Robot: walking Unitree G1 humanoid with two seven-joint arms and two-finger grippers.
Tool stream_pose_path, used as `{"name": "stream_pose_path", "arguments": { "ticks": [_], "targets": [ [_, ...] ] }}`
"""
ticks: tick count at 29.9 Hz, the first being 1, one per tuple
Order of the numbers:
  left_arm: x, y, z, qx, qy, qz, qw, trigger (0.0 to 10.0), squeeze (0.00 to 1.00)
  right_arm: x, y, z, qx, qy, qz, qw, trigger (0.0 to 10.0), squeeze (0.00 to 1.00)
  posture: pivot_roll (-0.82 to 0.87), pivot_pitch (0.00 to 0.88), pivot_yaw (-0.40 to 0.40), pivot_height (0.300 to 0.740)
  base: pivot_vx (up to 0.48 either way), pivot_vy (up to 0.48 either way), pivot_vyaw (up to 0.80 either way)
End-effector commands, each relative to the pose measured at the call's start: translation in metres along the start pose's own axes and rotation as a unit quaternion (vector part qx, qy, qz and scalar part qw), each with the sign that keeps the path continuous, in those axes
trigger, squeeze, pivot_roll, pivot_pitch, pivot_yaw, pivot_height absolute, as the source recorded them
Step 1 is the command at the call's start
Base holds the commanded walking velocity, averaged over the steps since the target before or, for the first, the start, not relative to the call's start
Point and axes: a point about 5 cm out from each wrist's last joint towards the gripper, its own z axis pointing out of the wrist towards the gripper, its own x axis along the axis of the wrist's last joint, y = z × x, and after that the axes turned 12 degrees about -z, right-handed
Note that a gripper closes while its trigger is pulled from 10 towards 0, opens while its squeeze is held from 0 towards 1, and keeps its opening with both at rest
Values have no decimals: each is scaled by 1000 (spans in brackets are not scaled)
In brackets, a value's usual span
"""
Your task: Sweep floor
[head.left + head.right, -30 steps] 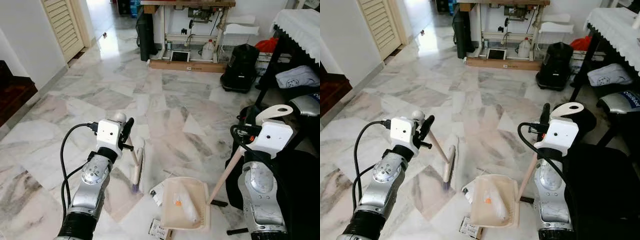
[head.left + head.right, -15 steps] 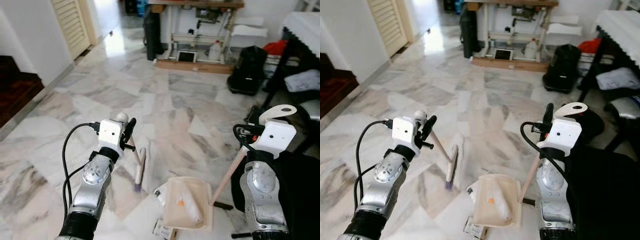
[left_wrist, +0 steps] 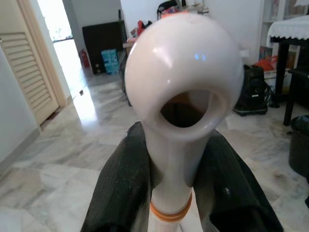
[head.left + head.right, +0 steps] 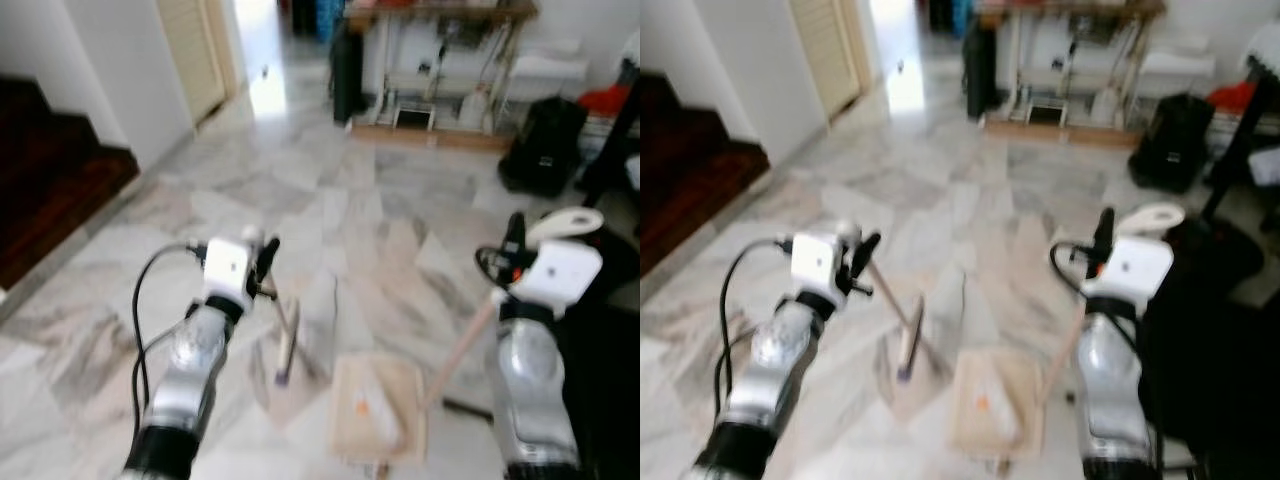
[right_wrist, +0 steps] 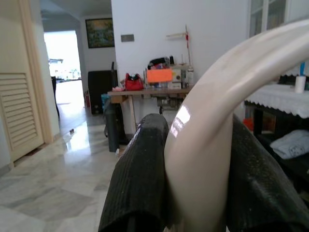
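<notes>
I count: one cream long-handled broom (image 4: 285, 338), one cream plastic dustpan (image 4: 378, 410), two black-fingered grippers — left gripper (image 3: 179, 193), right gripper (image 5: 193, 183); one black bag (image 4: 543, 147).

Head views motion-blurred throughout: contents of the dustpan (image 4: 378, 420) reduced to a pale lump with an orange speck, unidentifiable; broom (image 4: 286, 345) bristle end smeared; clutter under the far worktop (image 4: 440, 12) indistinct; dark stairs (image 4: 50, 170) cut by the frame edge; both forearms cropped at the bottom edge.
</notes>
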Motion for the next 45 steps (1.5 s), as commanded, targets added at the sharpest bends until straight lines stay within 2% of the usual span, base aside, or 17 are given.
{"name": "stream_pose_path", "arguments": {
  "ticks": [1, 10, 35, 45],
  "targets": [
    [16, 1, 5, -4, 33, 11, 999, 10000, 0, 14, 4, 7, -14, 30, 16, 999, 10000, 0, -68, 6, 41, 740, 0, 270, 575],
    [16, 0, 5, -4, 34, 10, 999, 10000, 0, 14, 3, 8, -12, 31, 17, 999, 10000, 0, -63, 11, 39, 740, 0, 270, 577],
    [18, -2, 6, 0, 30, 26, 999, 10000, 0, 15, 0, 9, -5, 33, 22, 999, 10000, 0, -55, 20, 40, 740, 0, 0, 795],
    [16, -6, 2, 6, 22, 35, 999, 10000, 0, 15, -2, 9, -1, 33, 24, 999, 10000, 0, -49, 26, 40, 740, 0, 0, 800]
  ]
}}
